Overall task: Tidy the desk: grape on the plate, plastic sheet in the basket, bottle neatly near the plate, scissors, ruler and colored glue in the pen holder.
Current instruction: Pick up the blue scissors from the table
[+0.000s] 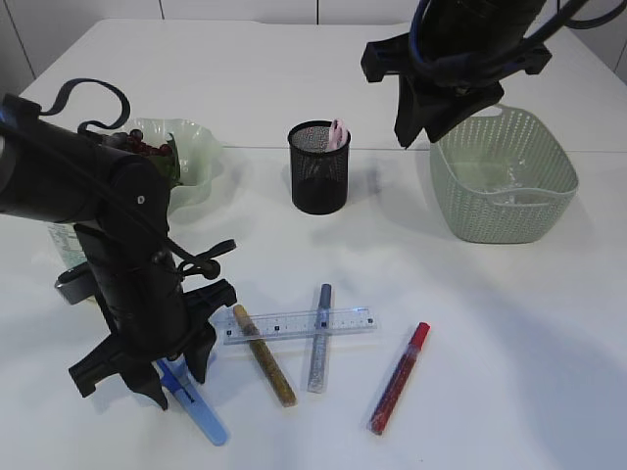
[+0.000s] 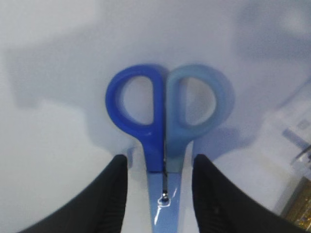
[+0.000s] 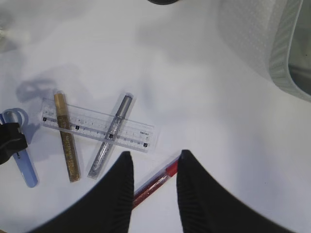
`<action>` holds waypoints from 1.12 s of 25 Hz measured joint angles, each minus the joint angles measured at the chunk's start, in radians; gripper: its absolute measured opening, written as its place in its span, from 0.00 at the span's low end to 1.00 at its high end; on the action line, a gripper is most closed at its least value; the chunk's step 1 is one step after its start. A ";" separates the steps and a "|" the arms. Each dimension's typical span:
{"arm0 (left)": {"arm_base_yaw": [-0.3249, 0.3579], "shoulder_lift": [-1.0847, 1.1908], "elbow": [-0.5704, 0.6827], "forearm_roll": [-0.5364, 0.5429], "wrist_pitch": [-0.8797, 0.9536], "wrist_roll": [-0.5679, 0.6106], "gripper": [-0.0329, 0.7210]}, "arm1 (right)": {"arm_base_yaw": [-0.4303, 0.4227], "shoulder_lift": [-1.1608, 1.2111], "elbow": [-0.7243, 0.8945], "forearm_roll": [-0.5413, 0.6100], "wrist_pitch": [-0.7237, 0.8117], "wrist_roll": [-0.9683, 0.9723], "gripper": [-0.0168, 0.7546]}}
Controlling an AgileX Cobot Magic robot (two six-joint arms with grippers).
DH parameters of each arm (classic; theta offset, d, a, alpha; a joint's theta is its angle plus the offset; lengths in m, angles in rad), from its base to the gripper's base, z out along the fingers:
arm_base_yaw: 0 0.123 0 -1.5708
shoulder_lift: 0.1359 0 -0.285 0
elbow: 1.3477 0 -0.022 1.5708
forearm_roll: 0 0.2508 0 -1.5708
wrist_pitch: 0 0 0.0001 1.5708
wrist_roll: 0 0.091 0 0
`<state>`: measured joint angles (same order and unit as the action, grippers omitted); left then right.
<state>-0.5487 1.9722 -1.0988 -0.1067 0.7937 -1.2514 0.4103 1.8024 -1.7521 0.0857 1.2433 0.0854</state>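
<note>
The left arm covers part of the scissors' handles near the table's front left edge, but the blue blade pokes out. The bottle behind it is mostly blocked too. Grapes on the plate are half hidden. Can't tell what the pink thing in the pen holder is.

A white table carries a mesh pen holder; right of it a basket, left a plate, in front a ruler, glue sticks and scissors.
</note>
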 joint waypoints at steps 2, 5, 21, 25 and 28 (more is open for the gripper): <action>0.000 0.000 0.000 0.000 0.000 0.002 0.46 | 0.000 0.000 0.000 0.000 0.000 0.000 0.36; 0.000 0.002 0.000 0.000 0.000 0.004 0.46 | 0.000 0.000 0.000 0.000 0.000 0.000 0.36; 0.000 0.004 0.000 0.008 -0.008 0.020 0.44 | 0.000 0.000 0.000 0.000 0.000 -0.002 0.36; 0.000 0.011 0.000 0.008 -0.008 0.024 0.44 | 0.000 0.000 0.000 0.000 0.000 -0.002 0.36; 0.000 0.011 0.000 0.008 -0.010 0.027 0.44 | 0.000 0.000 0.000 0.000 0.000 -0.002 0.36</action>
<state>-0.5487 1.9827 -1.0988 -0.0985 0.7836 -1.2240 0.4103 1.8024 -1.7521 0.0857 1.2433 0.0831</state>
